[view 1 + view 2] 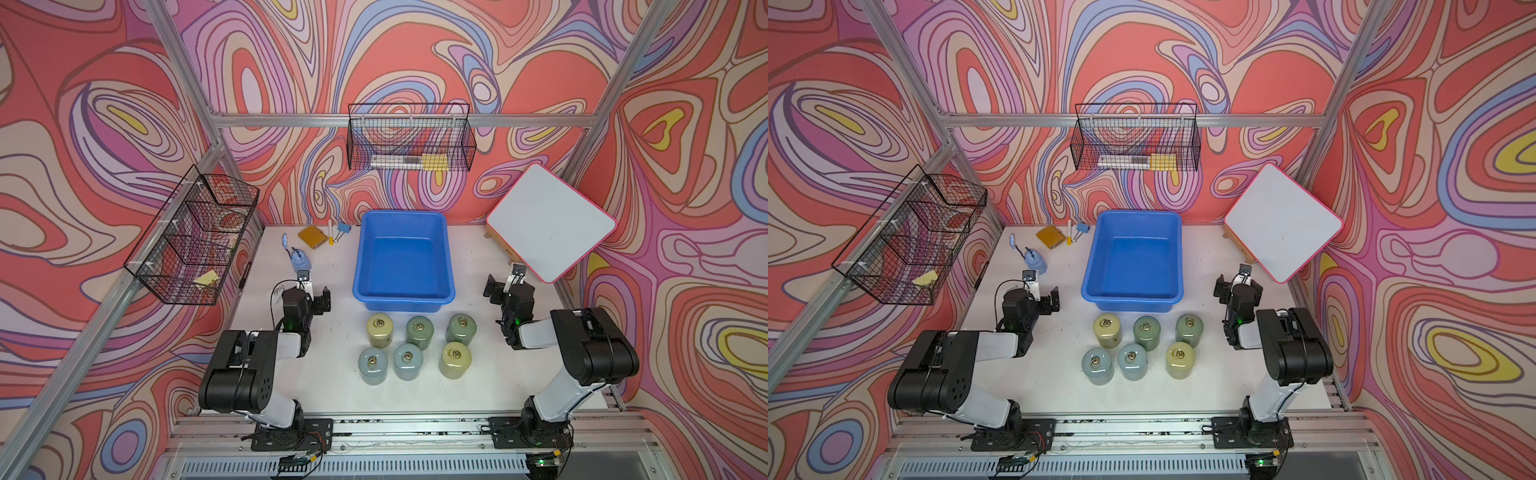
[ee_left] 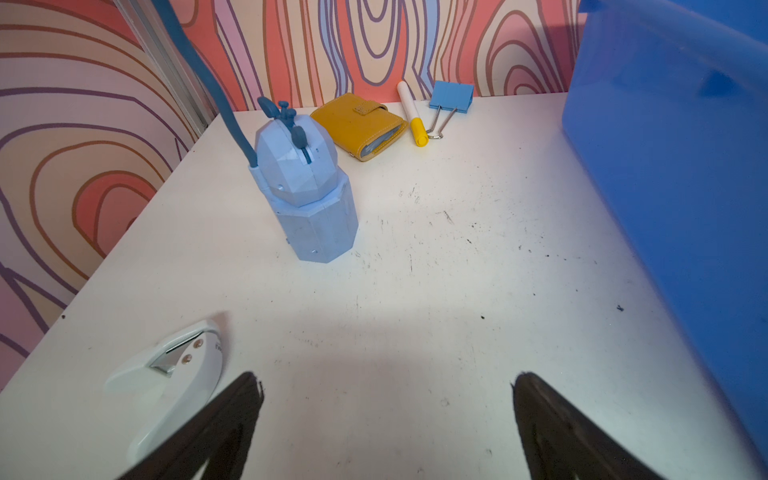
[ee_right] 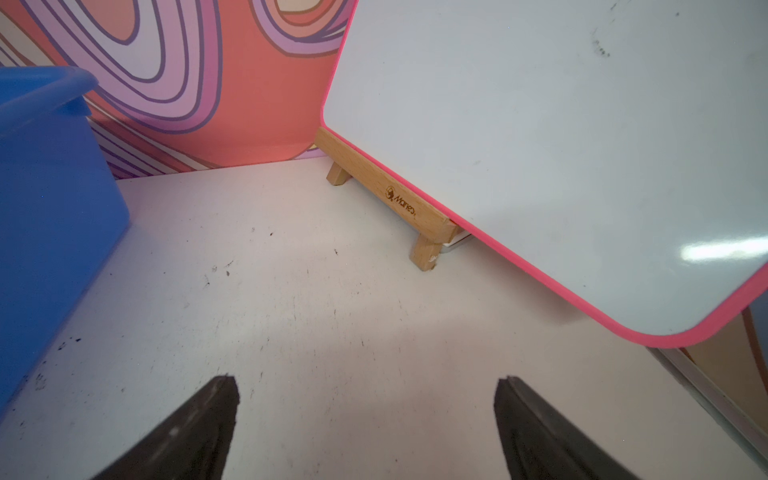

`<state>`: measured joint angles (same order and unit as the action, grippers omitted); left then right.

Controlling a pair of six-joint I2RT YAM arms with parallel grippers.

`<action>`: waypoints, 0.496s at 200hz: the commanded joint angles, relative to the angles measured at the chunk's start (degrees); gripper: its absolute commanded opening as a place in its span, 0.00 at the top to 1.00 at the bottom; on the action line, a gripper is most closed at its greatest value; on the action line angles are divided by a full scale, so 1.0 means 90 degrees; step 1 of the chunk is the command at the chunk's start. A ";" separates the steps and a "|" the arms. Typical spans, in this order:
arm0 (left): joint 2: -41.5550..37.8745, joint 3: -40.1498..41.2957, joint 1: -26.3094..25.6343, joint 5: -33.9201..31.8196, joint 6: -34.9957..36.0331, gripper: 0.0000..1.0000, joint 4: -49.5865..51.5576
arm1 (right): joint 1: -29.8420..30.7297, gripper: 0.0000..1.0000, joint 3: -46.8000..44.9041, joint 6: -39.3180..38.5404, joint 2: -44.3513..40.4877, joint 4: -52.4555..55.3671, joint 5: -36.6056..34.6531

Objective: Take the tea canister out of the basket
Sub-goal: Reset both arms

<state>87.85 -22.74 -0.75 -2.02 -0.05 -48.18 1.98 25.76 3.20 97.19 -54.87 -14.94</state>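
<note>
The blue basket (image 1: 404, 215) (image 1: 1138, 214) stands at the middle back of the white table, and its inside shows only bare blue floor. Several tea canisters (image 1: 419, 332) (image 1: 1146, 332), green, yellow-green and grey-blue with ring lids, stand upright in two rows on the table in front of it. My left gripper (image 1: 312, 296) (image 1: 1043, 297) (image 2: 386, 386) hangs open to the left of the basket (image 2: 685, 187), nothing between its fingers. On the other side of the basket (image 3: 50, 208), my right gripper (image 1: 508, 286) (image 1: 1239, 286) (image 3: 365, 386) is open and holds nothing.
A pale blue faceted gadget (image 1: 299, 259), yellow wallet (image 1: 311, 237), marker (image 1: 330, 232) and blue binder clip (image 1: 343, 229) lie at the back left. A white hole punch (image 2: 166, 374) sits by the left gripper. A pink-edged whiteboard (image 1: 548, 222) leans back right. Wire baskets (image 1: 195, 237) (image 1: 409, 139) hang on the walls.
</note>
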 commanded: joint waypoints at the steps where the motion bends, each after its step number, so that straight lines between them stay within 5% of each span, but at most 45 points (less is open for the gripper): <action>1: 0.0022 0.0090 0.0025 0.0065 -0.0060 0.01 -0.0183 | 0.0025 0.02 0.0038 -0.0052 0.0022 -0.0153 0.0010; 99: 0.0043 0.0081 0.0025 0.0196 -0.0038 0.01 -0.0189 | 0.0024 0.02 0.0038 -0.0053 0.0022 -0.0153 0.0010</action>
<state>87.85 -22.74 -0.75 -1.72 -0.03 -48.18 1.98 25.76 3.03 97.19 -54.87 -14.94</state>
